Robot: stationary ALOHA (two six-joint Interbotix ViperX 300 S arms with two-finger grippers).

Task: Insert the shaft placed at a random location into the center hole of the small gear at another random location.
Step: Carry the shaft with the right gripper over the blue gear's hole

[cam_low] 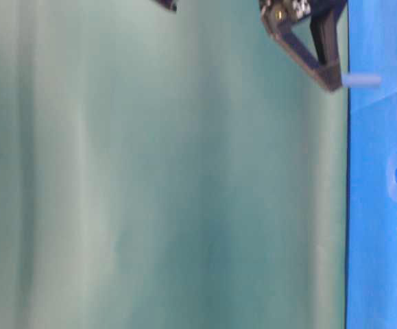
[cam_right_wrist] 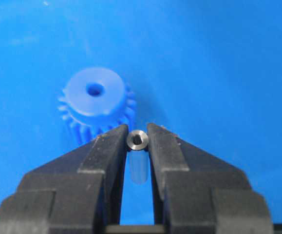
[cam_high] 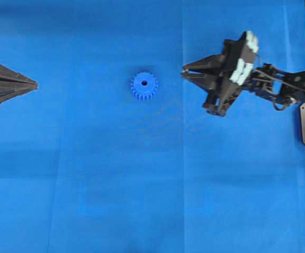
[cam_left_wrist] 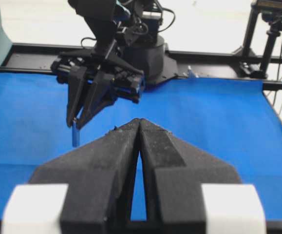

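The small gear (cam_high: 144,86) lies flat on the blue mat, hub up, with its center hole (cam_right_wrist: 95,89) showing dark. My right gripper (cam_high: 184,71) hovers to the right of it, shut on the shaft (cam_right_wrist: 137,140), which hangs upright between the fingertips. Seen from the right wrist, the shaft's end sits just nearer than the small gear (cam_right_wrist: 96,100) and a little to its right. The table-level view shows the shaft (cam_low: 361,80) clear of the mat and off to one side of the gear. At the far left my left gripper (cam_high: 33,83) is shut and empty, its fingertips (cam_left_wrist: 131,127) pressed together.
A blue mat (cam_high: 152,190) covers the whole work surface. The right arm's base and black frame rails (cam_left_wrist: 214,58) stand along the mat's far edge in the left wrist view. A green backdrop (cam_low: 150,178) fills the table-level view.
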